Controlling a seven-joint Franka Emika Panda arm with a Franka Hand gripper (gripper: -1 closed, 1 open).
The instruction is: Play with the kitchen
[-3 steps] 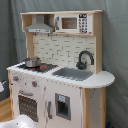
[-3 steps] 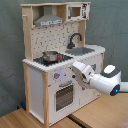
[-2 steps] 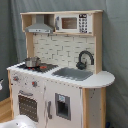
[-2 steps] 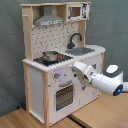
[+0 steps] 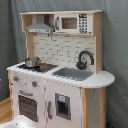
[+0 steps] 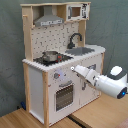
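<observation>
In the first exterior view, the kitchen (image 5: 60,70) is standing upright on a wooden surface before a grey curtain, its long axis running vertically from the oven door (image 5: 28,106) up to the hood (image 5: 40,25). Its front is facing toward the first exterior view's lower left. A small pot (image 5: 32,62) is sitting on the stovetop, with the sink (image 5: 74,74) and black faucet (image 5: 85,59) beside it. Only a pale blur of my arm is showing at the bottom edge.

In the second exterior view, I am reaching my gripper (image 6: 76,70) to the front panel, just beside the knobs (image 6: 57,76) above the oven. I cannot tell whether my fingers are spread or pressed together. To do this well, I judge I should be approaching a knob squarely, touching lightly, so the tall kitchen is not tipping backward.
</observation>
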